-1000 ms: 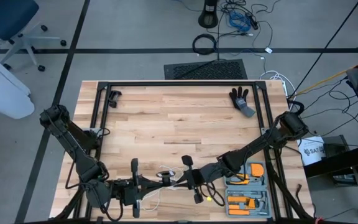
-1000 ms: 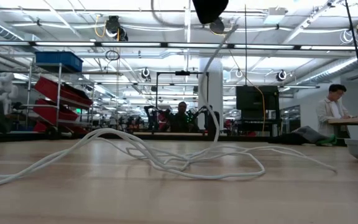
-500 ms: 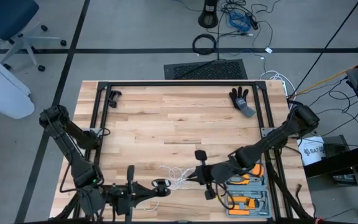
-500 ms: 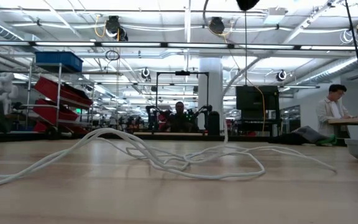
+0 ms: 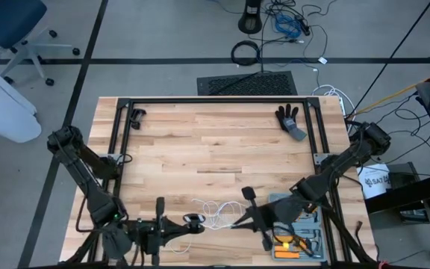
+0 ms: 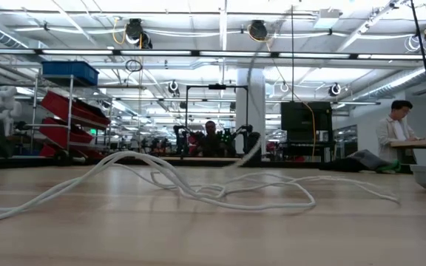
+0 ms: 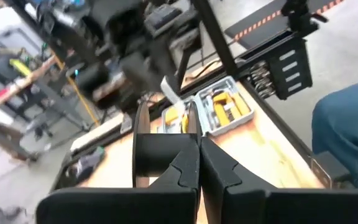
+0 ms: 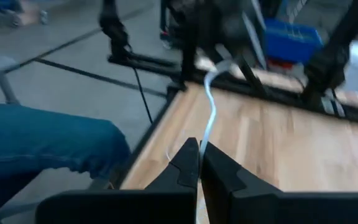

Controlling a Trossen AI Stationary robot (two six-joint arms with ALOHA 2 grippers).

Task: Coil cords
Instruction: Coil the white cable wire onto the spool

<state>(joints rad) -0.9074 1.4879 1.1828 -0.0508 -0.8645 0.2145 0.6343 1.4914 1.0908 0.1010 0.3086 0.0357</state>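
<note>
The white cord (image 5: 213, 212) lies in loose loops near the front edge of the surface (image 5: 215, 149). The left gripper (image 5: 193, 222) has its jaws shut on the small black reel (image 7: 146, 152). The right gripper (image 5: 235, 221) has its jaws pinched tight on the cord. A tool tray (image 5: 302, 233) sits at the front right corner.

From where I work: wooden table (image 5: 215, 149) with a black frame (image 5: 200, 99) round its far part. Black glove (image 5: 290, 121) at 1 o'clock, small black clip (image 5: 136, 116) at 11. Grey tool tray (image 5: 295, 232) with orange tools at 5, on the near right edge. Off the table: floor mat (image 5: 246, 83) and black cable ring (image 5: 245, 52) at 12, blue chair (image 5: 10, 26) at 10, white bucket (image 5: 373, 181) at 9. Person (image 6: 394, 133) standing far right in the room; blue-jeaned leg (image 8: 42, 143) near the table.
</note>
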